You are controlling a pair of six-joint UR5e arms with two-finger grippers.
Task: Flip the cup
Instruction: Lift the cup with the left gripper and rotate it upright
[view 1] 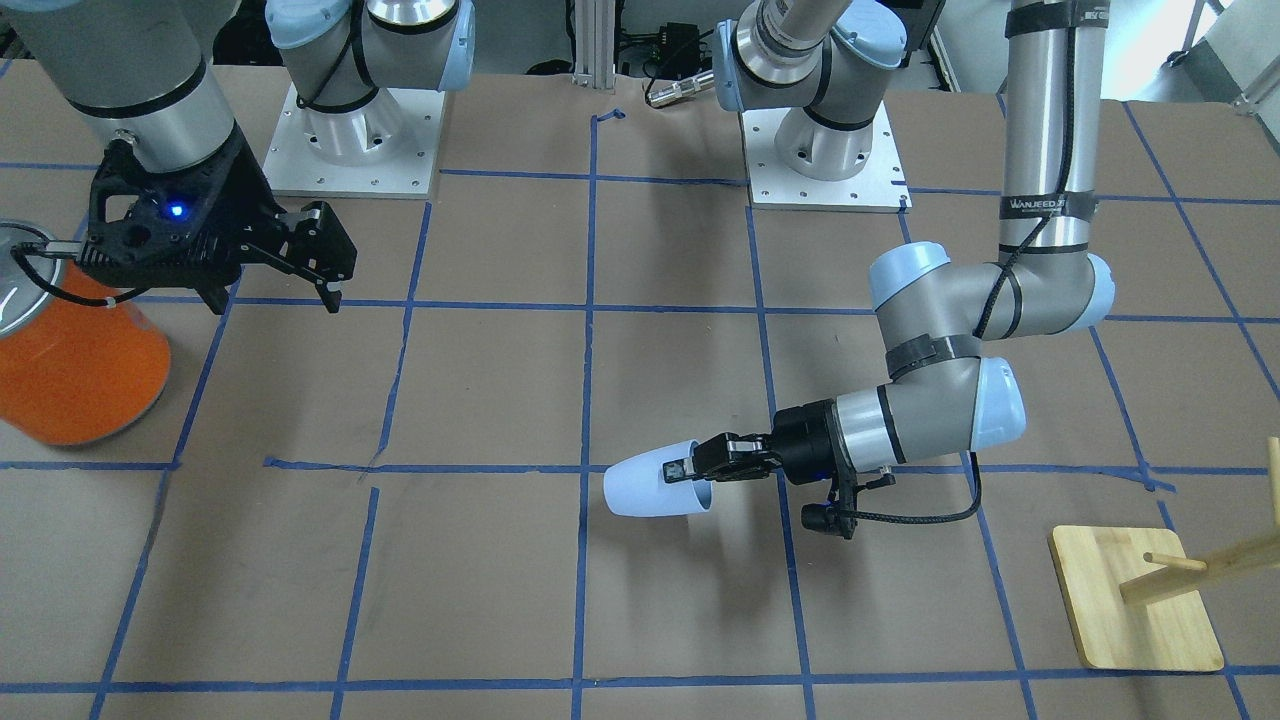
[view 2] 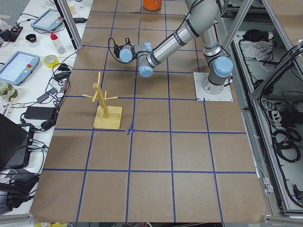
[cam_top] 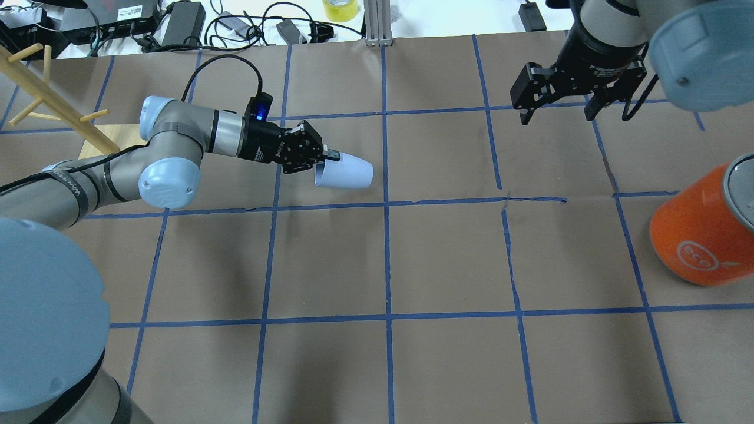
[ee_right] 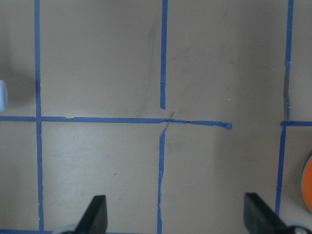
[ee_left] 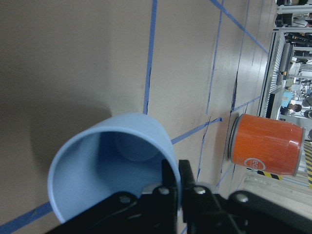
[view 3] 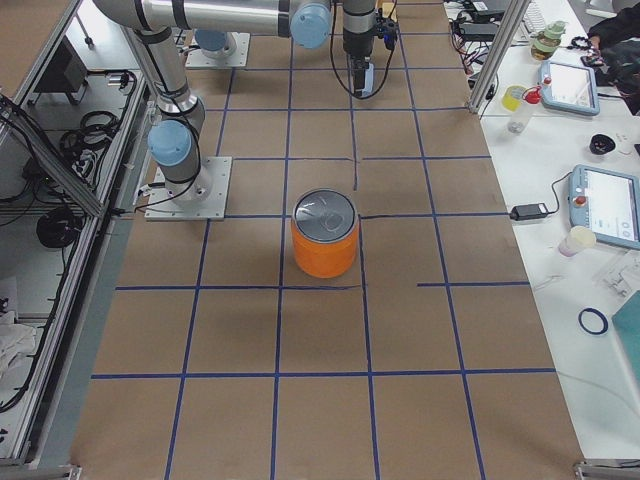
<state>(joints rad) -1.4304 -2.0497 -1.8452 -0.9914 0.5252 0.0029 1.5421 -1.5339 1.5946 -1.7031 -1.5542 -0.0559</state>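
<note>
Brown paper covers the table [cam_top: 447, 259], crossed by a blue tape grid [cam_top: 386, 203]. Cables [cam_top: 235, 23] crowd its top edge in the overhead view. An orange can [cam_top: 701, 235] stands at right, a wooden rack [cam_top: 53, 112] at upper left. The right gripper [cam_top: 556, 113] hangs wide open and empty at upper right. The left gripper [cam_top: 330, 156] pinches the rim of the cup [cam_top: 350, 174], which lies sideways left of centre.
</note>
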